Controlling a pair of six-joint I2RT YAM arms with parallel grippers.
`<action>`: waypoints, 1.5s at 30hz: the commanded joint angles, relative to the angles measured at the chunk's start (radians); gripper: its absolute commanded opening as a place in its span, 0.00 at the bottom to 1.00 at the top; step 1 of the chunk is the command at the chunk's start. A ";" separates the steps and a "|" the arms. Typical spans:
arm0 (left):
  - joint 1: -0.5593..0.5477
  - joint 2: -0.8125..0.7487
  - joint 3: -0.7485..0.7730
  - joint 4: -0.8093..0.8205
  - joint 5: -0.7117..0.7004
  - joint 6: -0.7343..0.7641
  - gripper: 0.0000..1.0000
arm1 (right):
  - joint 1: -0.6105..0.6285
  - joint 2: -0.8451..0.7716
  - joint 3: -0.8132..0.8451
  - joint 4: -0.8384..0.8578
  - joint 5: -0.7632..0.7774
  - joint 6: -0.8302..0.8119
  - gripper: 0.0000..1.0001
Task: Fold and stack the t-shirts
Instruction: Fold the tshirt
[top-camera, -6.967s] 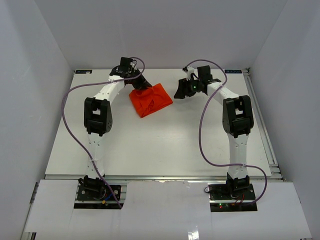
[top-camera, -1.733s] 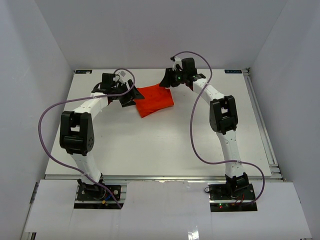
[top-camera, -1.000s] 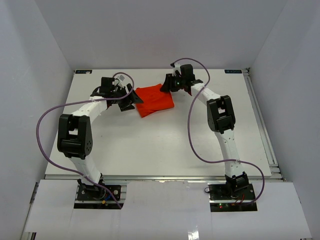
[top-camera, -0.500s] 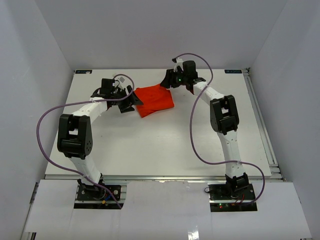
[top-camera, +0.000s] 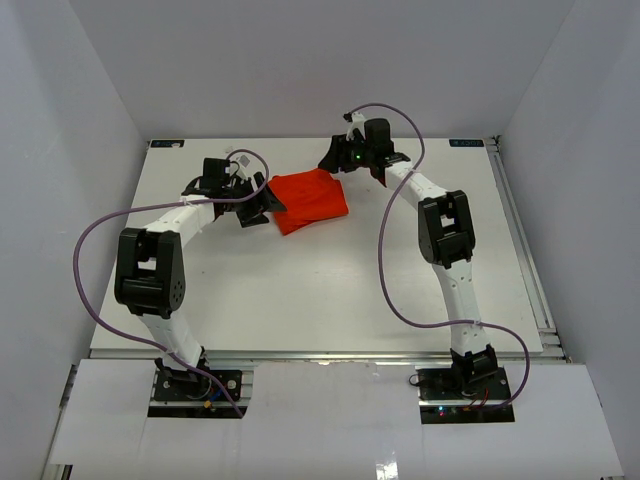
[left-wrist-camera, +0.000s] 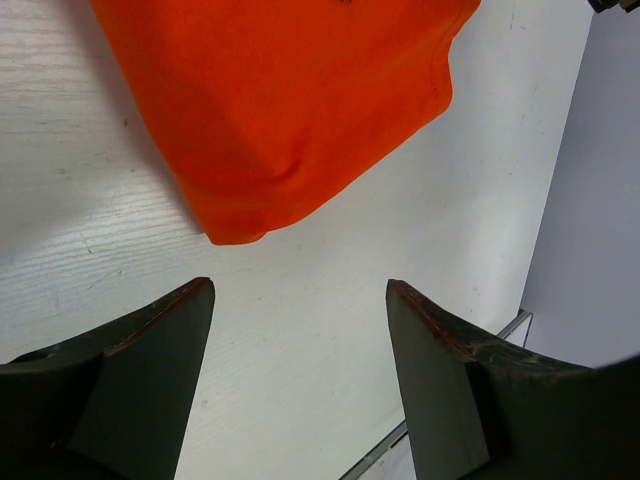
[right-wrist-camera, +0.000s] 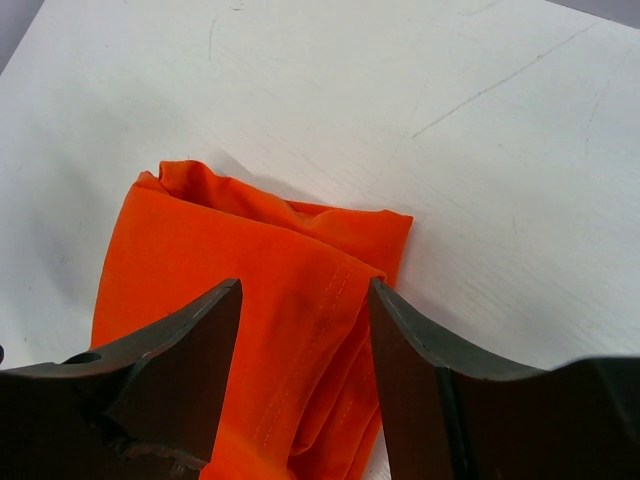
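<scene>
The left arm (top-camera: 190, 210) and right arm (top-camera: 445, 230) reach forward, jaws parted.

The top external camera sits high above and behind the arm bases (top-camera: 195, 380), looking down and forward over the whole flat white table (top-camera: 320, 300) from afar. The left wrist camera looks from close by, low over the tabletop, past the dark fingers of the left gripper (left-wrist-camera: 298, 290). The right wrist camera looks steeply down between the dark fingers of the right gripper (right-wrist-camera: 305, 285). All three views share the folded bright orange-red fabric t-shirt (top-camera: 308, 198) and the table around it.
</scene>
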 joint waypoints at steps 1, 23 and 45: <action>-0.003 -0.061 -0.011 0.005 0.013 0.018 0.80 | 0.002 0.029 0.050 0.019 0.002 0.014 0.60; -0.003 -0.053 -0.017 0.003 0.020 0.024 0.80 | 0.008 0.062 0.059 0.046 -0.003 0.036 0.31; -0.003 -0.053 -0.011 -0.001 0.022 0.036 0.80 | 0.014 0.116 0.138 0.151 0.062 0.043 0.12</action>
